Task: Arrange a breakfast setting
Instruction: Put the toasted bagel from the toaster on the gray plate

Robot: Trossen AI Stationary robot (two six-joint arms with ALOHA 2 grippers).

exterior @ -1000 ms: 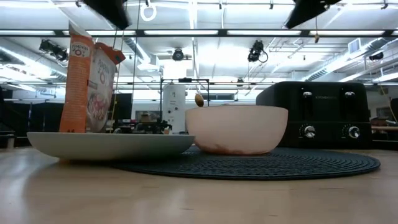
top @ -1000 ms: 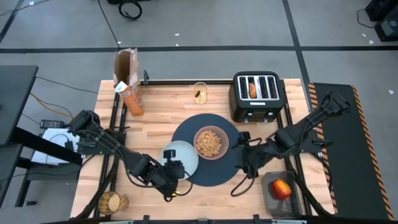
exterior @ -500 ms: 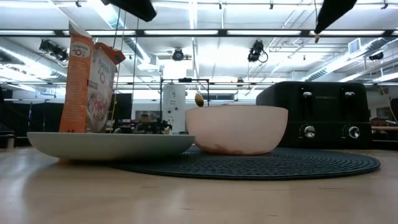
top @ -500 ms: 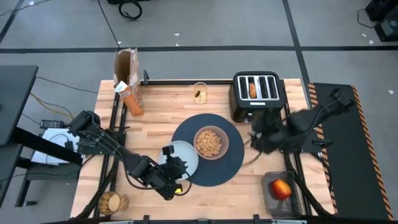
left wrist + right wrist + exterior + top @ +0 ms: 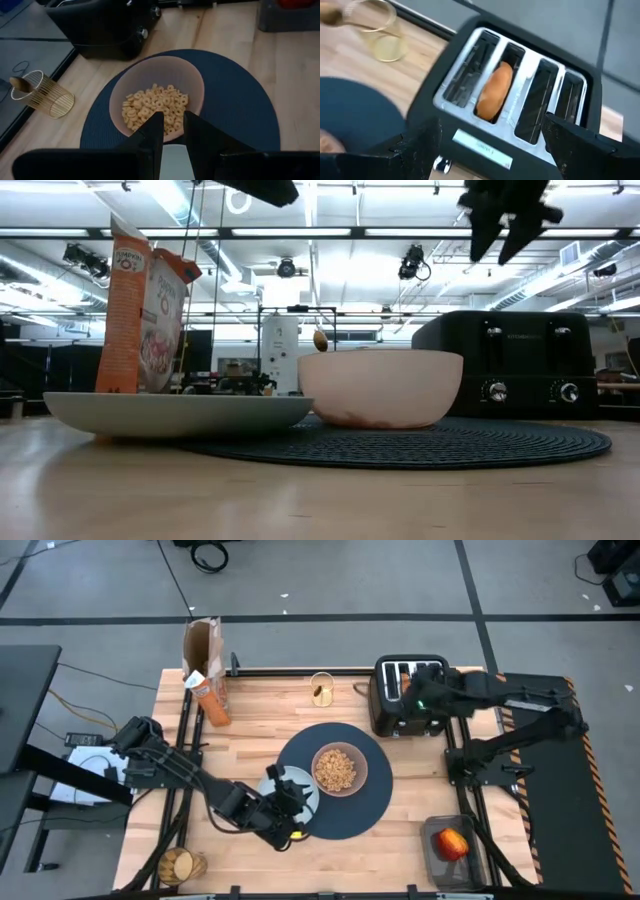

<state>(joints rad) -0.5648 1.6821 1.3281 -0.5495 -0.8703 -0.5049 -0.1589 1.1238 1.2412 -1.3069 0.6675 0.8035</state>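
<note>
Table (image 5: 250, 700) of pale wooden planks fills the middle of the high view, with both dark arms reaching over it.

The left arm runs low from the table's left edge toward the near middle, bent at the elbow, so that the left gripper (image 5: 290, 802) hangs over the plate (image 5: 300, 780). Its fingers (image 5: 154, 135) stand only a narrow slit apart, and whether anything sits between them cannot be told.

The right arm stretches from the right edge across to the far right corner, where the right gripper (image 5: 415, 690) hovers above the toaster (image 5: 390, 710). Its fingers (image 5: 420, 145) are spread wide, one on each side of the toaster in the wrist view, holding nothing.

The placemat (image 5: 355, 810) is a round, ribbed navy disc at the table's centre. The toaster is a glossy black box with four slots; a browned bread roll (image 5: 495, 95) stands in one slot.

The plate, smooth and pale blue-grey, overlaps the placemat's left edge. The bowl (image 5: 340, 768), matte pink and round, sits on the placemat, filled with cereal (image 5: 155, 102) rings.

A tall orange box (image 5: 203, 670) stands at the far left. A ribbed amber tumbler (image 5: 322, 689) stands at the far edge, left of the toaster. A red apple (image 5: 452, 843) lies in a dark tray at the near right.
</note>
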